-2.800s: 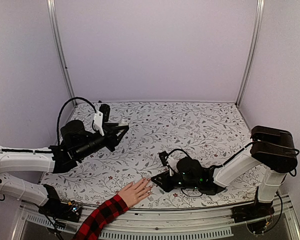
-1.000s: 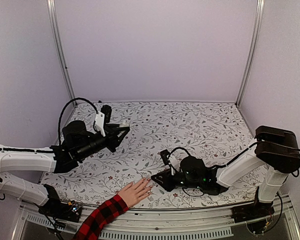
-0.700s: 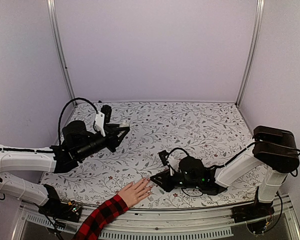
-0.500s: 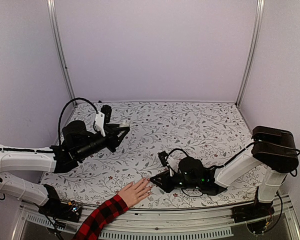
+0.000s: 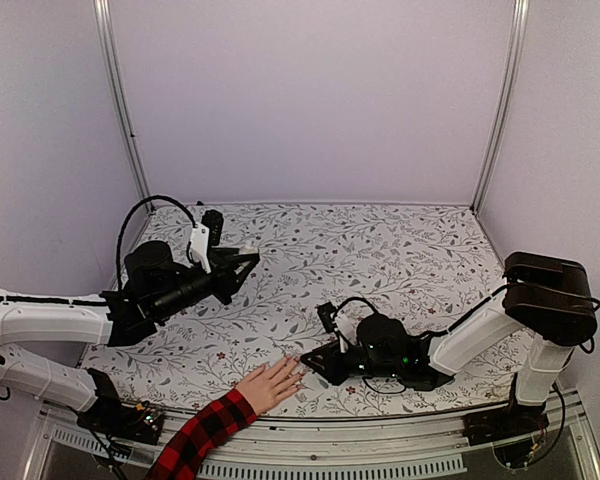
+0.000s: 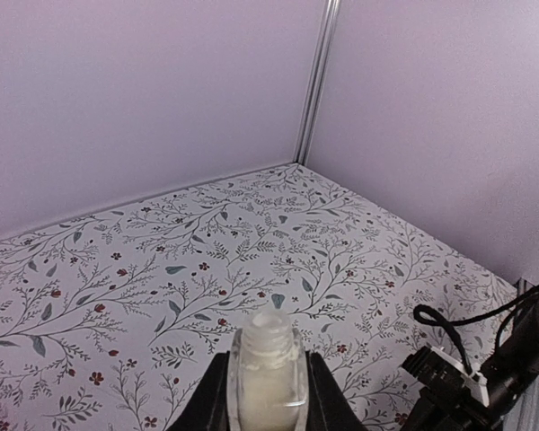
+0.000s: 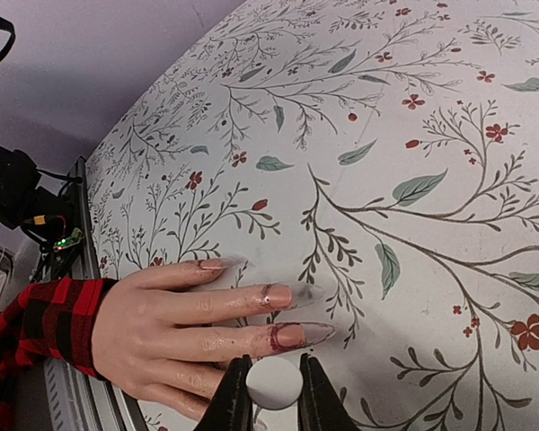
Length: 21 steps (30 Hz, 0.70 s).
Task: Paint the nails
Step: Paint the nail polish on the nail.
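Observation:
A light-skinned hand (image 5: 271, 384) with a red-and-black plaid sleeve (image 5: 202, 435) lies flat at the table's near edge. In the right wrist view its long pale glossy nails (image 7: 304, 334) point right, with reddish smears at their bases. My right gripper (image 7: 274, 386) is shut on a round white cap (image 7: 275, 382), held just beside the lower fingers; its brush is hidden. My left gripper (image 6: 268, 395) is shut on a small clear uncapped bottle (image 6: 268, 375) of pale polish, held upright above the table's left side (image 5: 242, 258).
The floral-patterned table (image 5: 380, 250) is walled by lilac panels with metal corner posts (image 5: 497, 105). A black cable (image 5: 342, 305) loops off the right arm. Electronics with a green light (image 7: 63, 241) sit past the table's edge near the sleeve.
My right gripper has made small shifts next to the fingertips, ending close to where it was. The left arm and the hand have not moved.

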Available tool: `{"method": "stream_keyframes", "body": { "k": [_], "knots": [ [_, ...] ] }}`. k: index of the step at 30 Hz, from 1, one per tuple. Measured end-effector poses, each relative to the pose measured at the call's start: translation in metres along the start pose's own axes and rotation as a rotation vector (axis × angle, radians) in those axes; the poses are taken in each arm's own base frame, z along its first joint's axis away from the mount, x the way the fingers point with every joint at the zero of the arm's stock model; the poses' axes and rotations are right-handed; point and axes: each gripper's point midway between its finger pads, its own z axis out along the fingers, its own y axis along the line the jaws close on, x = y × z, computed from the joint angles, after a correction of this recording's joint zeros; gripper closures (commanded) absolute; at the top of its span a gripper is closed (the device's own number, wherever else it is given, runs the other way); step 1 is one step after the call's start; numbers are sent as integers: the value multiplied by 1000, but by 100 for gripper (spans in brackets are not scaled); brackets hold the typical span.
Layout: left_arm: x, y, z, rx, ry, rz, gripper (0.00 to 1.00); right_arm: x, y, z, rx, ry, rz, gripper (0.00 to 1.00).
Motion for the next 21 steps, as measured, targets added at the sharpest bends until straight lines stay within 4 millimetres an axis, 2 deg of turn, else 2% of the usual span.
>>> {"method": "stream_keyframes", "body": {
  "k": [21],
  "knots": [
    [0,0,0,0,0,0,100,2,-10,-1,50,-2,7,100]
  ]
}}
